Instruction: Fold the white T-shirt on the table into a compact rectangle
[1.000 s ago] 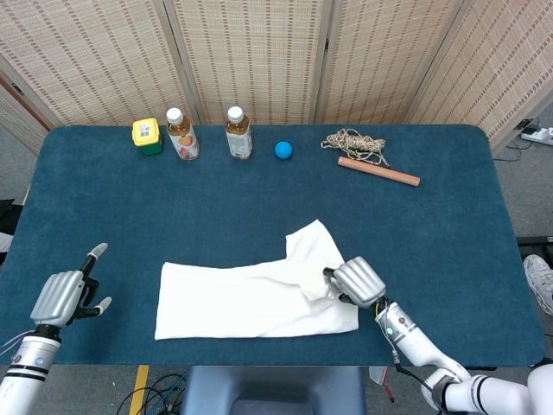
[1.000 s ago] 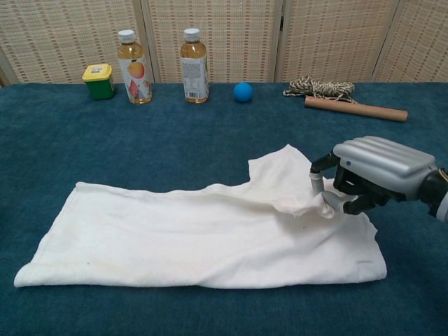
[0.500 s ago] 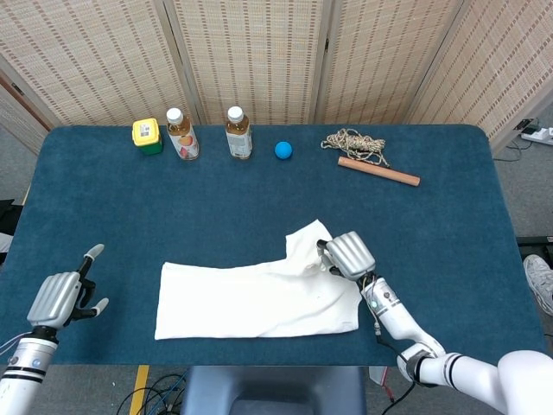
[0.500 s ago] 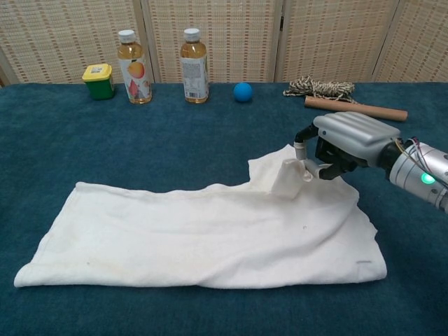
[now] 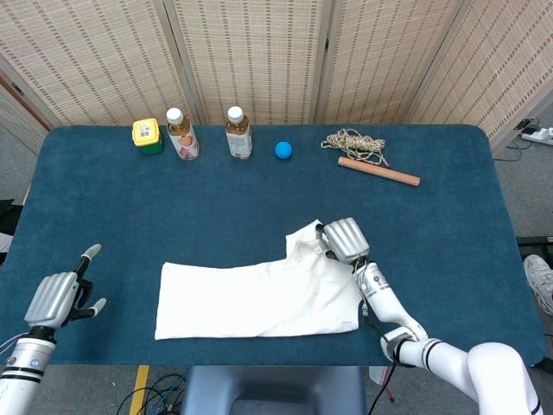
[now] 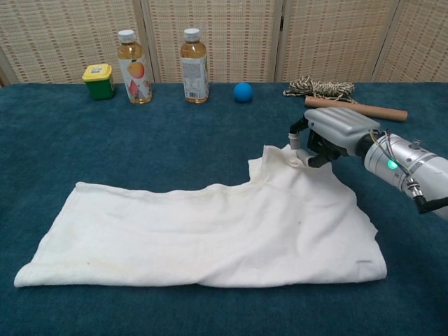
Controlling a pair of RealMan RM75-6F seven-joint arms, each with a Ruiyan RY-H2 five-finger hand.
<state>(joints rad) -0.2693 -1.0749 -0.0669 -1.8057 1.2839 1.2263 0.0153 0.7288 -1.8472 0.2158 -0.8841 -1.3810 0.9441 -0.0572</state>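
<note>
Soft matt white cloth T-shirt (image 6: 210, 231) on a napped blue fabric worktop (image 6: 105, 147); right hand (image 6: 334, 133) of smooth silvery metal

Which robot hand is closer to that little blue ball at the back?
The right robot hand. It sits at the T-shirt's raised corner, mid-table, in front of the blue ball. The left robot hand is at the near left edge, far away.

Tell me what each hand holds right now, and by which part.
The right hand pinches the white cotton T-shirt at its far right sleeve tip. The left hand holds nothing, fingers apart.
</note>
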